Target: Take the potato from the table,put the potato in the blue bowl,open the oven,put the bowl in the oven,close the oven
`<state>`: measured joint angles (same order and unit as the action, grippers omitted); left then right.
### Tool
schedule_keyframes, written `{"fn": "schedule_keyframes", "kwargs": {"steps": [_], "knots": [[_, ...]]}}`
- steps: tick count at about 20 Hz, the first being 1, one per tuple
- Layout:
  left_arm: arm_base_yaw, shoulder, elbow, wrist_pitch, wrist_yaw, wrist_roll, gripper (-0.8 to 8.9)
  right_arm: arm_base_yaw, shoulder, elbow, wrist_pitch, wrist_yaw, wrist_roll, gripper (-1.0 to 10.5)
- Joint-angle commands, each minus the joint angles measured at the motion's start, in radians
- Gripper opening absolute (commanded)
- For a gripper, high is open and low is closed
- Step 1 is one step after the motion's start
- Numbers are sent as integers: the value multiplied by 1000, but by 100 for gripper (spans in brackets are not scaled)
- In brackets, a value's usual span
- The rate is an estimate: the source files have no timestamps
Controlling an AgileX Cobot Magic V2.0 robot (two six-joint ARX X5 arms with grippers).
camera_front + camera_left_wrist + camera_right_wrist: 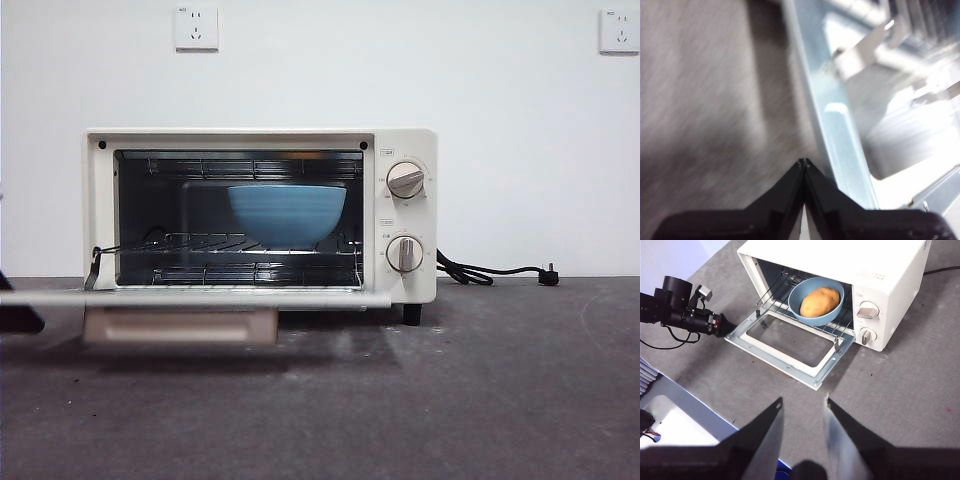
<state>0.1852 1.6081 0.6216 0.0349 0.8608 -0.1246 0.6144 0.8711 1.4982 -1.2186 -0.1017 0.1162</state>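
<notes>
i judge only closing is left: my left gripper (pixel 725 328), jaws pinched together on nothing, sits at the corner of the cream-white oven's lowered glass door (pixel 785 347) and should lift from underneath, evenly. right gripper (pixel 801 407) waits high, spread, empty. only its view shows the tan potato (pixel 819 301) inside the deep blue ceramic bowl (pixel 287 214) on the rack.

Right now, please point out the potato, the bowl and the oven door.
potato (pixel 820 301), right wrist view, middle of its skin.
bowl (pixel 288 215), front view, its outer wall.
oven door (pixel 771 355), right wrist view, its frame's front edge.
</notes>
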Motion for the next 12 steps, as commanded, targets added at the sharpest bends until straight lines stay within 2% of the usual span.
{"fn": "schedule_keyframes", "kwargs": {"steps": [1, 3, 7, 12], "knots": [[0, -2, 1, 69, 121, -92, -8, 2, -1, 1, 7, 4, 6, 131], [8, -2, 15, 100, 164, -127, -8, 2, -1, 1, 7, 3, 6, 131], [9, -2, 67, 171, 181, -192, -8, 2, -1, 1, 7, 3, 7, 131], [8, -2, 175, 182, 154, -195, -8, 2, -1, 1, 6, 3, 25, 131]]}}
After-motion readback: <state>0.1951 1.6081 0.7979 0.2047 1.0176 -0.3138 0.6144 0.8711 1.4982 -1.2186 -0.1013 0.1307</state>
